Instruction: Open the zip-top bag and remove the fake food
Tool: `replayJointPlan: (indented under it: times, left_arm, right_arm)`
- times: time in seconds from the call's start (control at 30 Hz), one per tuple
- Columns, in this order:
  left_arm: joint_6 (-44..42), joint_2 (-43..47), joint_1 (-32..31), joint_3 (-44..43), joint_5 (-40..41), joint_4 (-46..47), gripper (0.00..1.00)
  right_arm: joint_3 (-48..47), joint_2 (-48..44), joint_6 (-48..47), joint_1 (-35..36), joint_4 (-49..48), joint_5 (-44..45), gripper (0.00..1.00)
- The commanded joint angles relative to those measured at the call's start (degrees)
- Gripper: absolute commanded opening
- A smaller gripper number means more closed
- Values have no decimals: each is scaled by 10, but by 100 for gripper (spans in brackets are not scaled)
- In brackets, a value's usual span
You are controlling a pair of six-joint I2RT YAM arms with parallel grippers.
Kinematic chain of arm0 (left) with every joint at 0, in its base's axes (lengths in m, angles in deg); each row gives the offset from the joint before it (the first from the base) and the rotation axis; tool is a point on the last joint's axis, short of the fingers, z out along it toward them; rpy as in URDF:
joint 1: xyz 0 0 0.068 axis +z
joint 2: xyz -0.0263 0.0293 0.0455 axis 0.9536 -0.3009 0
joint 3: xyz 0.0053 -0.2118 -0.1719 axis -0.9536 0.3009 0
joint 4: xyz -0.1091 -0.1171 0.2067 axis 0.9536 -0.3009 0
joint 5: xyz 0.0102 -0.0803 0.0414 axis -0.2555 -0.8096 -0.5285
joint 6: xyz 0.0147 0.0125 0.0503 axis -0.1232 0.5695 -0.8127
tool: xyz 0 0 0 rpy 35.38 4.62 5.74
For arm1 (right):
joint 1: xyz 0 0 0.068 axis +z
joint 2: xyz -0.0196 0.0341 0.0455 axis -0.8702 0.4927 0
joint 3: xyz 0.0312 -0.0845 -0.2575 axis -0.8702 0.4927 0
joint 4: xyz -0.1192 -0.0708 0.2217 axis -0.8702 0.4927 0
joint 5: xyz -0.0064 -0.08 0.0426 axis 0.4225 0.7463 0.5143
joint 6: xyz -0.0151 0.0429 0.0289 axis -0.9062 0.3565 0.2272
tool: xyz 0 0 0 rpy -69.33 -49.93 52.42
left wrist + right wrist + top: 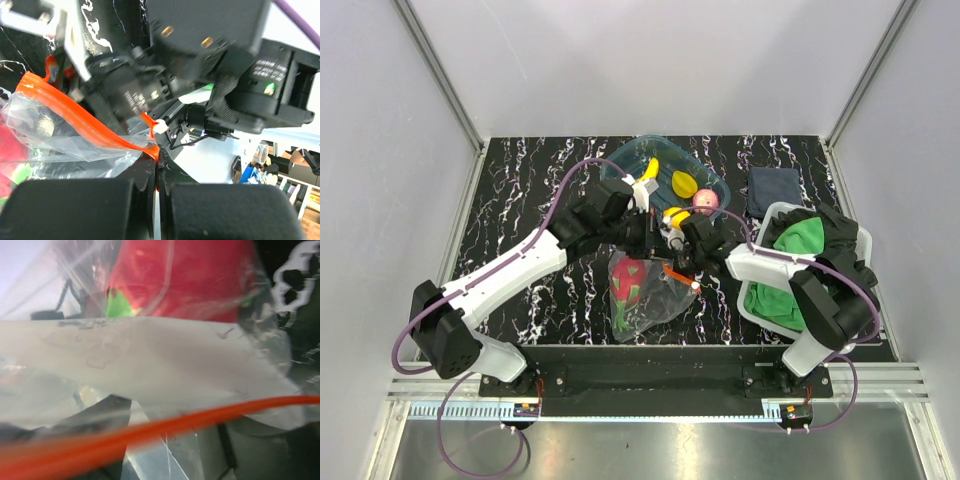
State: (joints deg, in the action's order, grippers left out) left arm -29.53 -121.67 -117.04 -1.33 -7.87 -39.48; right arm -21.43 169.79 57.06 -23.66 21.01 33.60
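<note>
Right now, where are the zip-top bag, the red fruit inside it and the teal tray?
zip-top bag (662, 297): top external view, clear plastic right of the fruit.
red fruit (628, 280): top external view, its red body.
teal tray (620, 158): top external view, its left wall.

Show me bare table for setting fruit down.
Free: far-left table between its edge and the tray, beyond the left arm; also the near patch between that arm and the bag. Crowded: around the bag and tray, and the right side by the basket.
</note>
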Motion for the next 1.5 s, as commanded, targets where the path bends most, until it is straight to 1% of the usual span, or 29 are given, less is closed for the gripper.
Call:
replayJointPlan:
  times: [0.0, 0.07, 0.1, 0.2, 0.3, 0.33, 0.43, 0.5, 0.6, 0.63, 0.67, 0.73, 0.8, 0.97, 1.0, 1.07, 1.1, 1.2, 1.27, 1.37, 1.43, 1.47]
  left_arm:
    - [-1, 6, -2, -39, -8, 31, 0]
    - [0, 5, -3, -46, -10, 32, 0]
    - [2, 5, -3, -46, -10, 32, 0]
    - [8, 6, -6, -38, -11, 40, 0]
    - [18, 7, -13, -22, -13, 54, 0]
    - [20, 6, -15, -18, -13, 57, 0]
    - [26, 7, -24, -6, -12, 67, 0]
    - [29, 8, -28, -1, -11, 70, 0]
    - [30, 9, -31, 2, -10, 72, 0]
    - [30, 11, -31, 3, -8, 73, 0]
    - [29, 12, -31, 5, -7, 73, 0]
    - [29, 15, -31, 7, -4, 74, 0]
    - [28, 19, -31, 11, 0, 74, 0]
    - [29, 18, -31, 13, 0, 74, 0]
    - [28, 17, -31, 13, 0, 74, 0]
    - [28, 18, -31, 13, 0, 74, 0]
    - [28, 19, -30, 12, -1, 74, 0]
    - [27, 23, -30, 17, 1, 72, 0]
    - [25, 30, -30, 20, 6, 68, 0]
    - [24, 41, -29, 30, 14, 63, 0]
    - [24, 48, -28, 39, 15, 64, 0]
    - [24, 54, -28, 42, 17, 62, 0]
  right_arm:
    - [-24, 18, -10, 37, -6, 8, 66]
    - [-19, 21, 2, 38, -31, 11, 71]
    - [-17, 26, 11, 38, -37, 13, 75]
    - [-15, 35, 32, 39, -73, 22, 80]
    - [-2, 40, 57, 39, -124, 25, 82]
    - [2, 39, 64, 40, -147, 36, 85]
    - [3, 40, 67, 41, -152, 72, 89]
    - [4, 41, 67, 41, -150, 104, 90]
    - [3, 57, 67, 41, -153, 119, 87]
    - [2, 64, 66, 41, -153, 119, 81]
    - [0, 74, 60, 41, -152, 118, 78]
    - [4, 79, 58, 41, -147, 122, 76]
    - [10, 82, 50, 41, -147, 120, 64]
    - [16, 78, 39, 41, -143, 132, 47]
    - [15, 77, 39, 41, -144, 131, 39]
    - [12, 77, 37, 41, -146, 127, 33]
    - [12, 77, 35, 41, -147, 126, 26]
    - [14, 76, 34, 41, -153, 126, 15]
    - [14, 74, 32, 41, -155, 126, 11]
    - [16, 68, 28, 41, -153, 132, 6]
    - [17, 62, 24, 41, -149, 141, 0]
    - [17, 58, 21, 41, -146, 145, 0]
